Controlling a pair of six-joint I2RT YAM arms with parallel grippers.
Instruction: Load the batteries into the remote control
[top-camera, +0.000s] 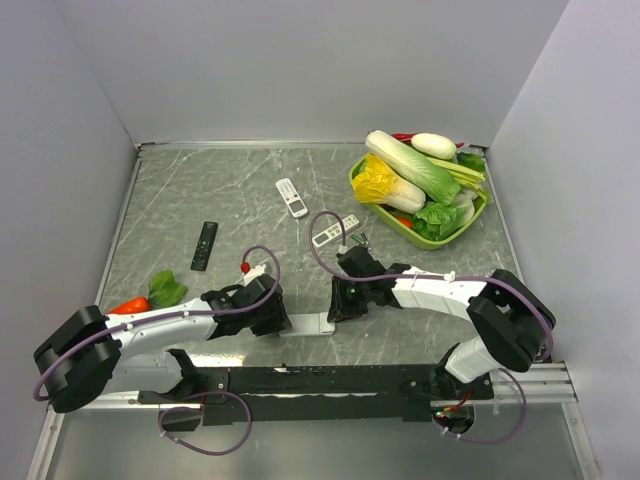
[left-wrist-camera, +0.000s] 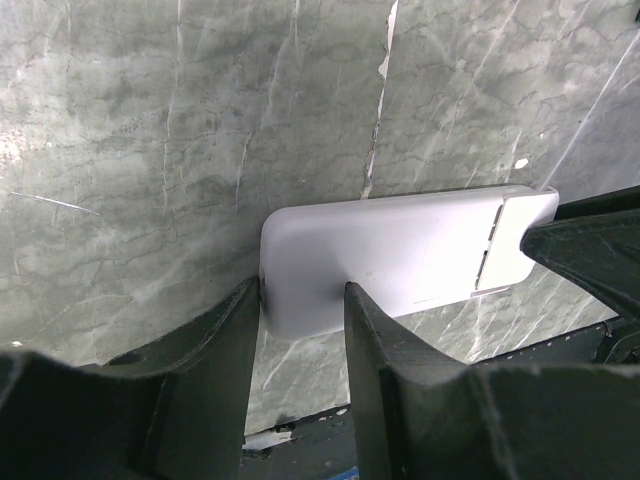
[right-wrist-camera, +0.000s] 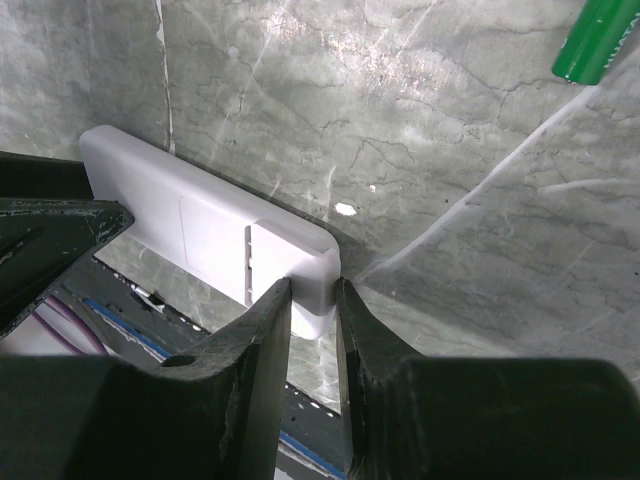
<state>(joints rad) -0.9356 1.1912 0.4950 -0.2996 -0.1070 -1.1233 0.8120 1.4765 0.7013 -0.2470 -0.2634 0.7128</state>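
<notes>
Where the near middle of the marble table (top-camera: 200, 190) shows in the top view, a white remote control (top-camera: 312, 323) lies flat between the two arms. The left gripper (top-camera: 275, 318) is at its left end and the right gripper (top-camera: 335, 305) at its right end. Farther back lie a second white remote (top-camera: 291, 197), a third white remote (top-camera: 335, 231) and a black remote (top-camera: 204, 245), all well apart from the grippers. A green basket (top-camera: 372, 208) of vegetables stands at the far right. A red vegetable (top-camera: 130, 305) and a green leaf (top-camera: 167, 288) lie by the left arm.

Left wrist view: the white remote control (left-wrist-camera: 400, 250) lies back-up, with a smooth panel (left-wrist-camera: 515, 240) at its far end. The left gripper (left-wrist-camera: 302, 320) straddles the near end, both fingers loosely around it at a medium gap, not gripping it. A finger of the right gripper (left-wrist-camera: 590, 250) reaches the panel end.

Right wrist view: the right gripper (right-wrist-camera: 313, 305) is narrowed onto the end of the white remote control (right-wrist-camera: 190, 215), with the fingers flush to both faces. The left gripper (right-wrist-camera: 50, 240) shows at the other end. A green battery (right-wrist-camera: 595, 40) lies on the table at the upper right, well apart from the remote, with nothing between them.
</notes>
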